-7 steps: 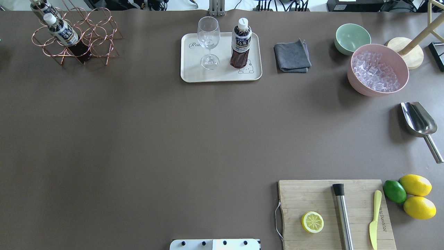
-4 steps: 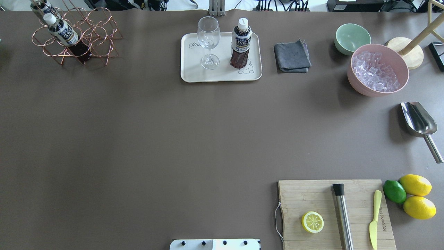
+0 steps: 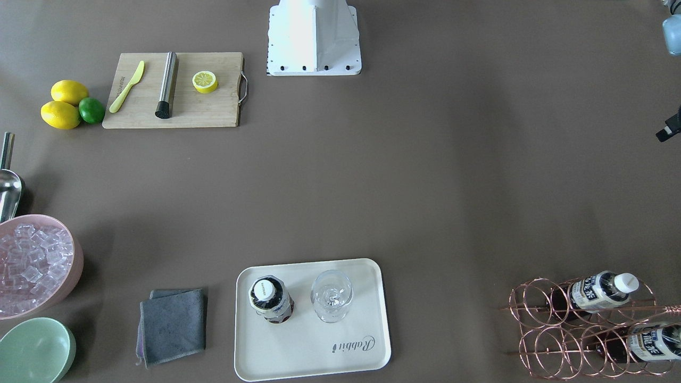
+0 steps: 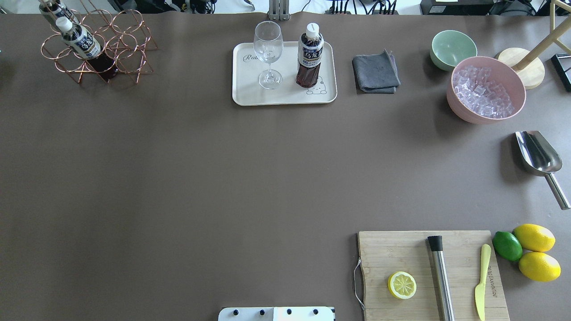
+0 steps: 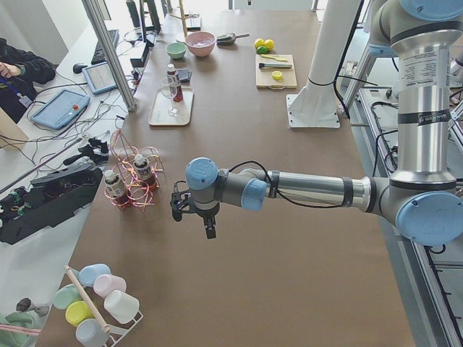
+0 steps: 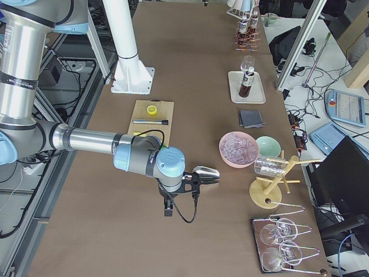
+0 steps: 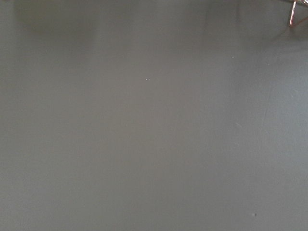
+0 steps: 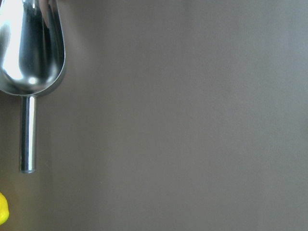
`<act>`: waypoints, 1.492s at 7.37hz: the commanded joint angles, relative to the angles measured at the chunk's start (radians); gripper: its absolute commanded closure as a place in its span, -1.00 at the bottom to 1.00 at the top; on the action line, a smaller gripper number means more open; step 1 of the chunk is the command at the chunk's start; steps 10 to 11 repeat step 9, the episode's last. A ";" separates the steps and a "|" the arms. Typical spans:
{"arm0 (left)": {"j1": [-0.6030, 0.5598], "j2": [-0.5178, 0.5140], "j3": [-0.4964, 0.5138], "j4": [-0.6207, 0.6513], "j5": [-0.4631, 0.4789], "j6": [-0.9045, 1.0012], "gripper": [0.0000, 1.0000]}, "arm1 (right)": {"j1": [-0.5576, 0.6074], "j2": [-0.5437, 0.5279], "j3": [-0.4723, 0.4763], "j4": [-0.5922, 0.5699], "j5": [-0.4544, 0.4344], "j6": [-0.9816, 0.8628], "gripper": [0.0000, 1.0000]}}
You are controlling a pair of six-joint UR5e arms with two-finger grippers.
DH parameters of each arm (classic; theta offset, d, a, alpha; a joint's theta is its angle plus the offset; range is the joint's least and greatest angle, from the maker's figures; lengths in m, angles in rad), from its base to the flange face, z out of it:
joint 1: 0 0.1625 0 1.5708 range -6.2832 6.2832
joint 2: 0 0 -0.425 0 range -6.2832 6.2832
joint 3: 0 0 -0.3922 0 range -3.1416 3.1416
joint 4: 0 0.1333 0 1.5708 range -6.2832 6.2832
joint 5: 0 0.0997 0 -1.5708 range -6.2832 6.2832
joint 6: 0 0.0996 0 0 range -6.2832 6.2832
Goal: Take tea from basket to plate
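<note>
The table (image 4: 178, 178) is your big stage, and one arm hangs over each end of it. The left claw (image 5: 210, 228) hovers above bare table. You only get it from the side, but you can tell it's wide open. It's the same story for the right claw (image 6: 167, 206) at the far end: its fingers are set wide apart.

Just beyond the left claw, on the side away from the robot's base, sits the basket (image 4: 129, 49) with two bottles (image 4: 79, 41) in its rings. Further along, between the two claws and well apart from both, lies the plate (image 4: 285, 97). There's your tea (image 4: 310, 55), standing upright on it, cap on and free of either claw, just beside a stemmed glass (image 4: 267, 53). A steel scoop (image 6: 206, 172) lies near the right claw.
</note>
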 commanded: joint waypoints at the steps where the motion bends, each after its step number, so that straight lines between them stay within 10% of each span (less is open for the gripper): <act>1: -0.015 0.040 -0.006 0.004 -0.004 0.055 -0.97 | 0.001 0.000 0.000 0.000 0.000 0.000 -0.99; 11: -0.021 0.055 -0.003 -0.003 -0.004 0.052 -0.97 | 0.001 -0.002 0.000 0.000 0.000 0.000 -0.99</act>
